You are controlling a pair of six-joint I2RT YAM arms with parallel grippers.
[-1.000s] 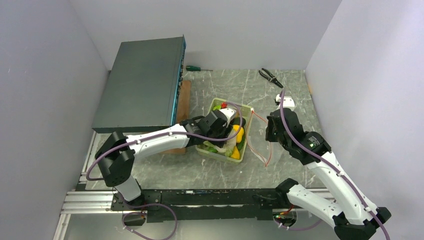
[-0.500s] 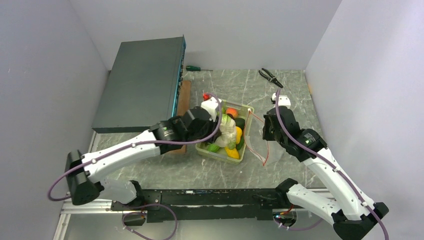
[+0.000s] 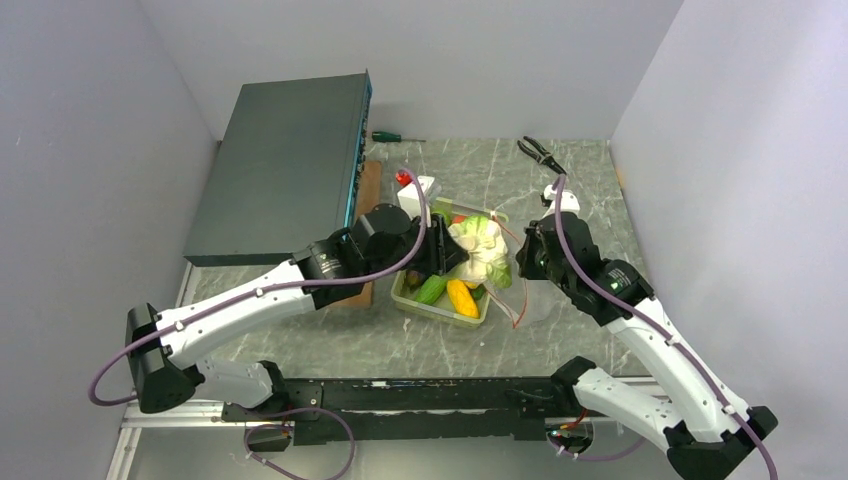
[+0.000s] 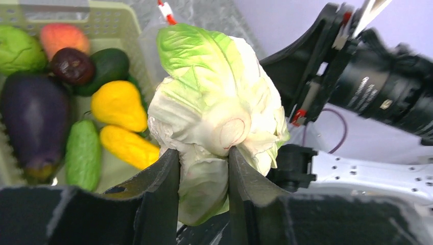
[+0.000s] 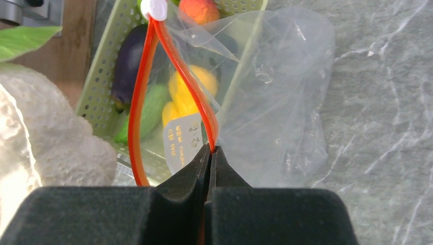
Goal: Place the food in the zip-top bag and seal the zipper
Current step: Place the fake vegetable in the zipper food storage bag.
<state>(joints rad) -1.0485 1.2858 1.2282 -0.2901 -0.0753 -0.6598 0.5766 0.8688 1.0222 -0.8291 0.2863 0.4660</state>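
My left gripper (image 3: 455,252) (image 4: 203,163) is shut on the white cauliflower (image 3: 483,250) (image 4: 214,102) with green leaves, held above the right side of the pale green tray (image 3: 440,312). The zip-top bag (image 5: 286,102) hangs just to its right, and my right gripper (image 3: 527,262) (image 5: 210,149) is shut on its red-orange zipper (image 5: 148,76). The mouth gapes as a loop, with the white slider (image 5: 154,8) at the far end. A yellow piece (image 4: 118,104), a green piece (image 4: 84,153) and a dark purple piece (image 4: 33,122) lie in the tray.
A large dark grey box (image 3: 285,170) stands at the back left, with a wooden board (image 3: 368,190) beside it. A green-handled screwdriver (image 3: 395,137) and pliers (image 3: 540,153) lie near the back wall. The tray also holds an orange-red piece (image 4: 64,37).
My left gripper closed on the cauliflower, lifted it out of the tray and carried it right toward the bag. The right gripper shifted slightly left, still holding the zipper.
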